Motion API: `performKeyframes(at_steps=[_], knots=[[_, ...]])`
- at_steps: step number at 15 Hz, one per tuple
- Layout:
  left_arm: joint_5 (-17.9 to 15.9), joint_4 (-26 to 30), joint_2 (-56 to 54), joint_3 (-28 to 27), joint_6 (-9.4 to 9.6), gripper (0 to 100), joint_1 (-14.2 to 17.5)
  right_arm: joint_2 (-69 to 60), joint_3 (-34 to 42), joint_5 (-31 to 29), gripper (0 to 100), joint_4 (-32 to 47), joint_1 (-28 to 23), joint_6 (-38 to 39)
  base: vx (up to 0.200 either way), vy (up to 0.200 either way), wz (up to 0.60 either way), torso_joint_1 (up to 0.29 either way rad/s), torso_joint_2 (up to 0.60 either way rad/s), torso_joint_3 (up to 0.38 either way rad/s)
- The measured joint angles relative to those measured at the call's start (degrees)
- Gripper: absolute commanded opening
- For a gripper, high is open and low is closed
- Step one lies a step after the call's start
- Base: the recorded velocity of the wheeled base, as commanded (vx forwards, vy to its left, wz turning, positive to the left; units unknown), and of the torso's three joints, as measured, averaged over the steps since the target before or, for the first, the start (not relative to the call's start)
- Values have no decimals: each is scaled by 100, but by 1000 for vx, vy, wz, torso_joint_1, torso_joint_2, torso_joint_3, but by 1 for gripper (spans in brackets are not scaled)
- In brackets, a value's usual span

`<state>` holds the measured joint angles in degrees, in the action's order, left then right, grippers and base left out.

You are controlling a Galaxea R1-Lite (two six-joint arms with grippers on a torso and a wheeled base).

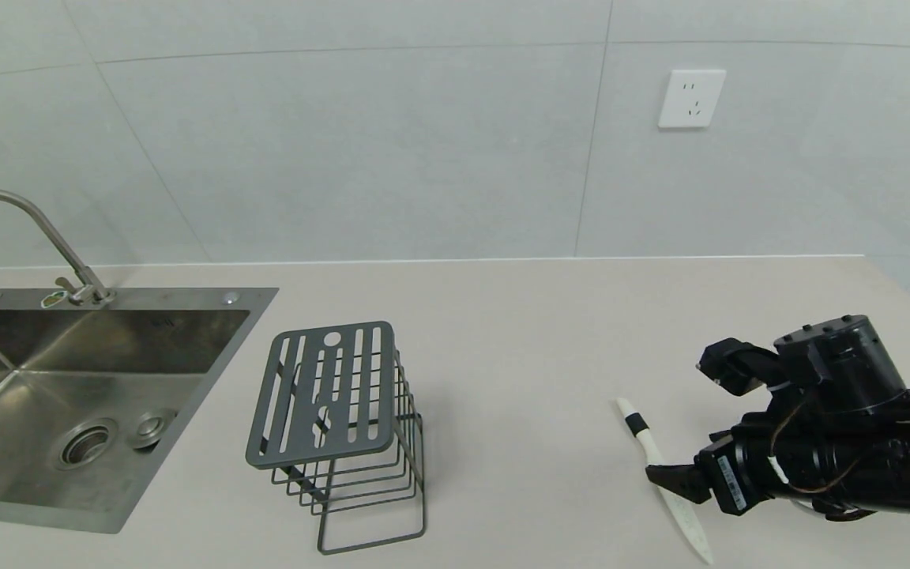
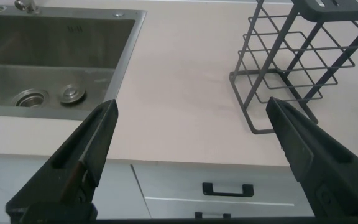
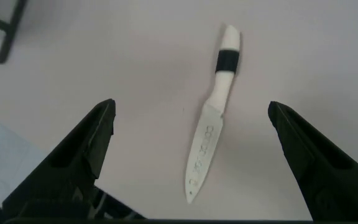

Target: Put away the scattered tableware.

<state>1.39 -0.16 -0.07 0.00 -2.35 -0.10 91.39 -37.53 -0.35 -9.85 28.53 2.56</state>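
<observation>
A white knife [image 1: 644, 441] with a black band on its handle lies flat on the beige counter at the right, handle pointing toward the wall. My right gripper [image 1: 688, 423] hovers just above and to the right of it, open, one finger on each side of the knife. From the right wrist the knife [image 3: 213, 124] lies on the counter between the spread fingers of that gripper [image 3: 191, 112], untouched. A dark grey wire rack [image 1: 321, 395] with a slotted top stands mid-counter. My left gripper [image 2: 191, 104] hangs open and empty off the counter's front edge, facing the rack [image 2: 297, 62].
A steel sink [image 1: 107, 340] with a curved faucet [image 1: 36, 229] is set into the counter at the left; its basin [image 2: 42, 46] has two drain fittings. A wall socket [image 1: 690, 98] sits at the back right. Below the counter front is a drawer handle [image 2: 227, 188].
</observation>
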Motion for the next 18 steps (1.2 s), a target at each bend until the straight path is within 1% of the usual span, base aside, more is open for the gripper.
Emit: performKeyframes(at_steps=[1,3,5,6,9,12,14,18], knots=[[0,0,0,0,0,100,2,122,-35,-9,100,44,-74,20,0,0,0,0,0,0],[0,2,0,0,1,100,0,367,80,-30,100,-308,-251,22,0,0,0,0,0,0],[0,0,0,0,1,100,0,627,154,-40,100,-653,-310,6,0,0,0,0,0,0],[0,0,0,0,0,100,0,730,165,-43,100,-686,-321,-10,0,0,0,0,0,0],[0,0,0,0,-5,100,-1,976,168,-112,100,-734,-286,-57,0,0,0,0,0,0],[0,0,0,0,-5,100,-1,1112,166,-202,100,-774,-122,-148,0,0,0,0,0,0],[0,0,2,0,-5,100,0,1258,118,-218,100,-991,-61,-150,0,0,0,0,0,0],[0,0,5,0,-7,100,2,1582,-28,-678,100,-1048,-35,-145,0,0,0,0,0,0]])
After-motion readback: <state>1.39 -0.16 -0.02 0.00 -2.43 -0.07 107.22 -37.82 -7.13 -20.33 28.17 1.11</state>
